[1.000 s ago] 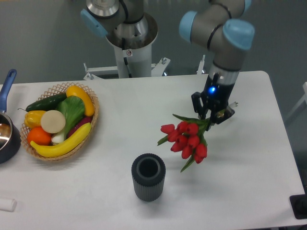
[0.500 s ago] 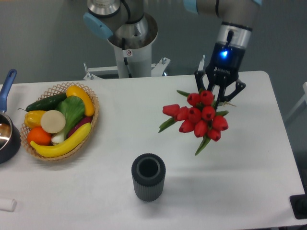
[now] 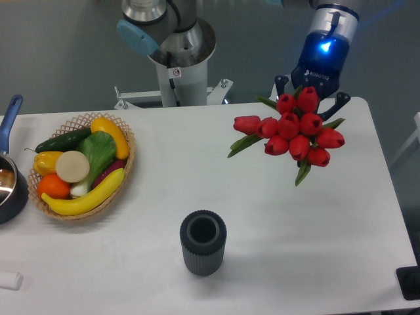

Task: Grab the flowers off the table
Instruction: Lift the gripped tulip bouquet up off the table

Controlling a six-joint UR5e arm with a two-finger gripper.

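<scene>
- And up they go! The flowers [image 3: 293,130] have climbed in the last second, from low over the tabletop [image 3: 197,164] to well above its far right part, near the far edge.
- No bloom or leaf looks to be touching the surface now; the bunch hangs in the air under the arm.
- The pincer [image 3: 314,92] is mostly hidden behind the blooms, only the dark finger ends showing at either side, but it is carrying the bunch, so it is closed on the stems.
- By my read that settles the pick: the lift is done, or as good as.
- Red heads face the camera and fan towards the near edge; the stems run away behind them to the pincer, so the long axis lies nearly along the line of sight.
- The dark ribbed cup [image 3: 203,241] near the near edge and the basket of vegetables [image 3: 82,164] at the left have not budged.
</scene>
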